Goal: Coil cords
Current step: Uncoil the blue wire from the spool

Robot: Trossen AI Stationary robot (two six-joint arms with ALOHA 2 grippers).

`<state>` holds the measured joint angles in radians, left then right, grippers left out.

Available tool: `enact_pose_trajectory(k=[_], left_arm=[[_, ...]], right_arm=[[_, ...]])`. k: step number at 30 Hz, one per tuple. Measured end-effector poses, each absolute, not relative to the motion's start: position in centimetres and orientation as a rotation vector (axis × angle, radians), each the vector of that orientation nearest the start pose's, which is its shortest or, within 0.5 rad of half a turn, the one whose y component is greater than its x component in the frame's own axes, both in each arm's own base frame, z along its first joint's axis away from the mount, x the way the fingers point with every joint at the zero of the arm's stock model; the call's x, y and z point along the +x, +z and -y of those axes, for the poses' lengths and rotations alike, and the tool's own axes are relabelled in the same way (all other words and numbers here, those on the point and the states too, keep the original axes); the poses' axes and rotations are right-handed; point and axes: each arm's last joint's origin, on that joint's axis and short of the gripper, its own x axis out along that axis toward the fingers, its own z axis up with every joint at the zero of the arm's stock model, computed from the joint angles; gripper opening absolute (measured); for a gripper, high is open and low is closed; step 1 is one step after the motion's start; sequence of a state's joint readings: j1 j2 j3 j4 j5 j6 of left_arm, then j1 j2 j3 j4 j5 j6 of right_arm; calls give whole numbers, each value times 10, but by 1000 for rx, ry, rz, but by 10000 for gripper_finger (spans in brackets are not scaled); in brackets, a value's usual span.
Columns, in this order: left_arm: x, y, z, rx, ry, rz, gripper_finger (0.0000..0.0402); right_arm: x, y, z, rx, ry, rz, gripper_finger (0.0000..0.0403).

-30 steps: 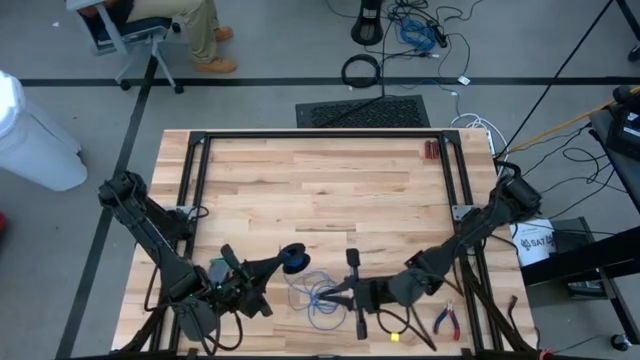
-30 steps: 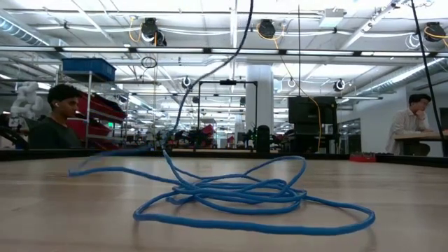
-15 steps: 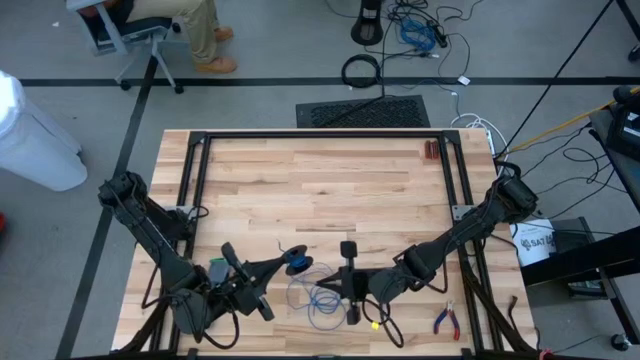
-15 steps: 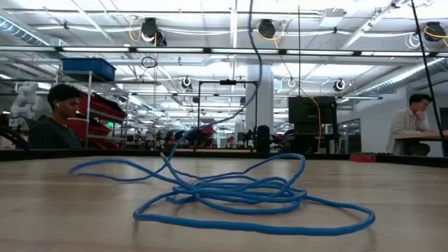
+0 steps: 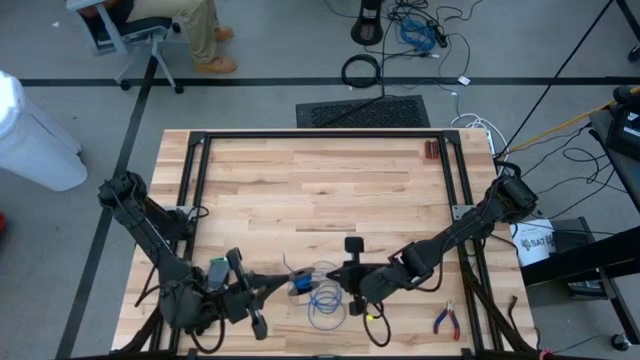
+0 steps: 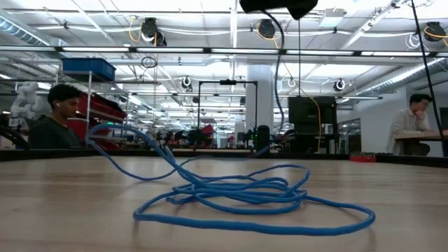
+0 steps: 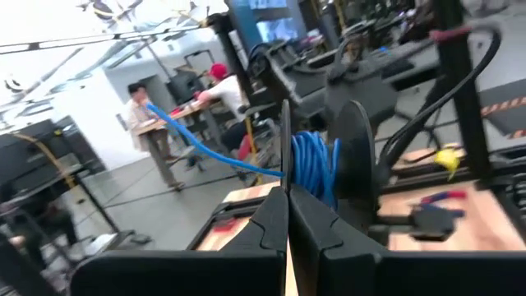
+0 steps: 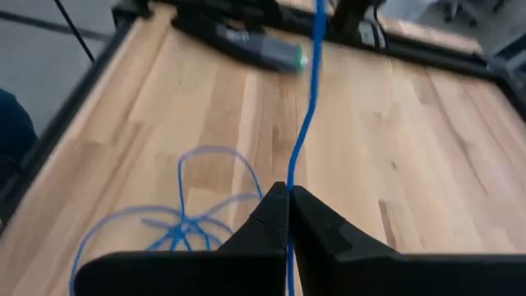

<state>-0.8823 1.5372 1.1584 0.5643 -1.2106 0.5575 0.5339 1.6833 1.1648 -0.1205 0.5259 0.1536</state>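
Blue cord [image 5: 322, 300] lies in a loose tangle of loops on the wooden desk [image 5: 320, 185], near its front edge, between the two arms. Part of it is wound as a small bundle on a dark spool [image 7: 349, 160] held at the left tool [image 7: 287, 215], whose fingers are pressed together around the spool's edge. From the bundle a strand runs off through the air. The right tool [image 8: 287, 203] sits just beside the left one over the tangle, its fingers pinched shut on a single strand of the cord that stretches straight away from it across the boards. In the low view the cord's loops rest flat on the desk with one strand lifted up to the side. Red-handled pliers [image 5: 446, 319] lie near the desk's front right corner, well apart from the cord.
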Motion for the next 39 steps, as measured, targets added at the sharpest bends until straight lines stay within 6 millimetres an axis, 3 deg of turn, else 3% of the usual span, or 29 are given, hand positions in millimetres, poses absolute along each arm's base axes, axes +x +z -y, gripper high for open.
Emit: enact_pose_trajectory(k=[6, 14, 25, 32, 39], left_arm=[[233, 347, 246, 391, 328, 3, 2], [231, 347, 248, 386, 320, 7, 2], [226, 352, 248, 326, 300, 25, 2], [226, 352, 248, 331, 264, 37, 2], [227, 352, 248, 332, 262, 37, 2]], right_arm=[[321, 242, -169, -113, -68, -573, 18], [305, 271, -170, -55, -39, -501, 70], [299, 308, -194, -62, 38, -190, 95], [308, 301, -203, -84, 49, -128, 96], [319, 293, -199, -88, 22, -122, 96]])
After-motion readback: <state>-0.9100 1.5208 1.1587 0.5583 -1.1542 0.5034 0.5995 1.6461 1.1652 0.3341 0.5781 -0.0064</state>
